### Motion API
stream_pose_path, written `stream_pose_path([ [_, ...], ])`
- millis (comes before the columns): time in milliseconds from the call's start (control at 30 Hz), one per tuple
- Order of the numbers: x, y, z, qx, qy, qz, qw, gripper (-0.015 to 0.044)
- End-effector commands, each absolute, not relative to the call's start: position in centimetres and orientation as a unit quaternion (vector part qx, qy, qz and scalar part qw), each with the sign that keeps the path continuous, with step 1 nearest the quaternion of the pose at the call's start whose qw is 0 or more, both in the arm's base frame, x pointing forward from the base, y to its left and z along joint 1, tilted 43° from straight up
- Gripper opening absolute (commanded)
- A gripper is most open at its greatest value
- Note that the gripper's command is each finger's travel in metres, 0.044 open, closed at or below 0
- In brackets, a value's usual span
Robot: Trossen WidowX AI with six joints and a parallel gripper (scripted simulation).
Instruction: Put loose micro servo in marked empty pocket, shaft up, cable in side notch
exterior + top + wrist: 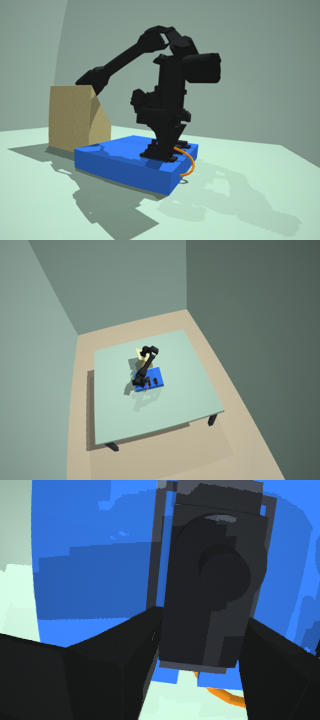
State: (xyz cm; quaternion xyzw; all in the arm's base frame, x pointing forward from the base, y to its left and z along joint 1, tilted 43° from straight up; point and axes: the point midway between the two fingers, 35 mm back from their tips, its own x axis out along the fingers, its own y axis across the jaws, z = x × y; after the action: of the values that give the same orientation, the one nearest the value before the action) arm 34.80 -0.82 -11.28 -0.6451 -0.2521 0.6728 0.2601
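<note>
The loose black micro servo (147,152) (195,635) is upright in the marked pocket, output shaft facing up. Its body is down inside the blue deck (158,373) (116,167) (75,525); its ears look level with the deck top, though a tiny gap cannot be ruled out. The dark pocket outline (152,580) shows along its left side. My gripper (165,151) (201,623) is shut on the servo, one finger on each side. The orange cable (193,165) (227,696) leaves the servo end and curves outside the deck edge; whether it lies in the notch is unclear.
Other black servos (155,381) (184,143) stand on the deck beside the held one. A tan angled block (146,364) (68,116) stands behind the deck, near the arm's forearm. The deck rests on the pale green table (121,418) (232,160).
</note>
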Motion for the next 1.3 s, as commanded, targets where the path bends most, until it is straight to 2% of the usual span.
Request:
stream_pose_path([
  [0, 34.8, -0.8, -11.3, -0.645, -0.25, 0.672, 0.264, 0.0079],
  [133, 34.8, -0.8, -11.3, -0.645, -0.25, 0.672, 0.264, 0.0184],
  [500, 34.4, -3.2, -8.7, -0.645, -0.249, 0.673, 0.263, 0.0187],
  [633, 32.3, -4.5, -7.7, -0.646, -0.245, 0.673, 0.265, 0.0292],
  [833, 24.3, -7.6, -3.8, -0.643, -0.247, 0.675, 0.263, 0.044],
  [1067, 24.0, -7.9, -3.5, -0.643, -0.247, 0.675, 0.263, 0.044],
  [1267, 24.2, -10.9, -0.3, -0.645, -0.241, 0.673, 0.268, 0.044],
])
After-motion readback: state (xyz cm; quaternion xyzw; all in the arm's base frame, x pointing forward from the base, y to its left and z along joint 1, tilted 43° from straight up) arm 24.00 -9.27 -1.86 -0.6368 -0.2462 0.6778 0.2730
